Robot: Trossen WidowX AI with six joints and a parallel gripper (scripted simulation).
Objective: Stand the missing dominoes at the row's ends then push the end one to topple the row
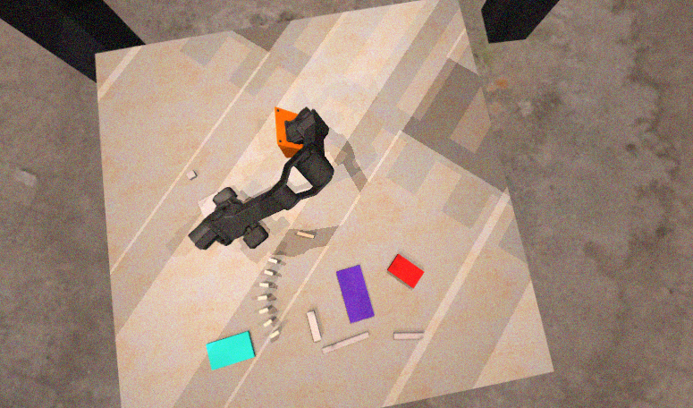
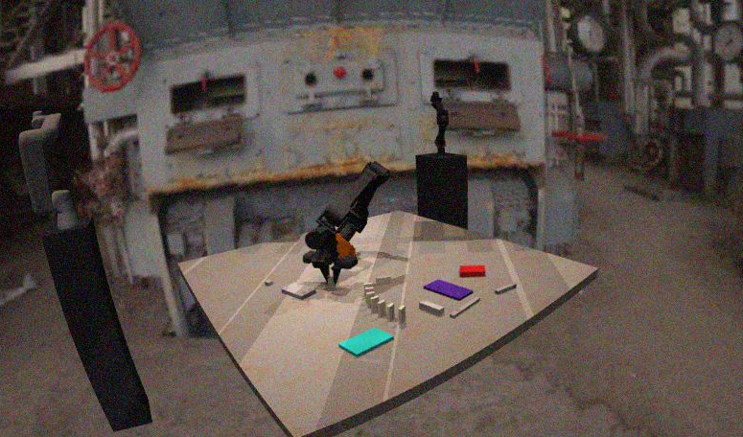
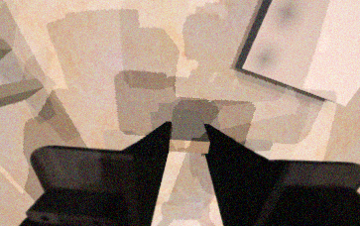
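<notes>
A curved row of several pale standing dominoes (image 1: 267, 298) (image 2: 382, 305) runs across the middle of the table; its near end shows at the left of the wrist view (image 3: 9, 93). My gripper (image 2: 330, 278) (image 3: 186, 128) is down at the table, just beyond the far end of the row. It is shut on a pale domino (image 3: 189, 119) (image 2: 331, 282) that stands on end between the fingertips. In the top view the wrist hides this domino. Another loose domino (image 1: 305, 233) (image 2: 383, 280) lies flat near the far end of the row.
A white flat slab (image 2: 298, 290) (image 3: 301, 50) lies close beside the gripper. A small cube (image 1: 190, 174) lies farther left. A cyan plate (image 1: 230, 350), a purple plate (image 1: 354, 293), a red block (image 1: 405, 270) and three pale bars (image 1: 314, 326) (image 1: 345, 342) (image 1: 408, 335) lie near the front. The arm's orange base (image 1: 283, 132) is toward the back, a little left of centre.
</notes>
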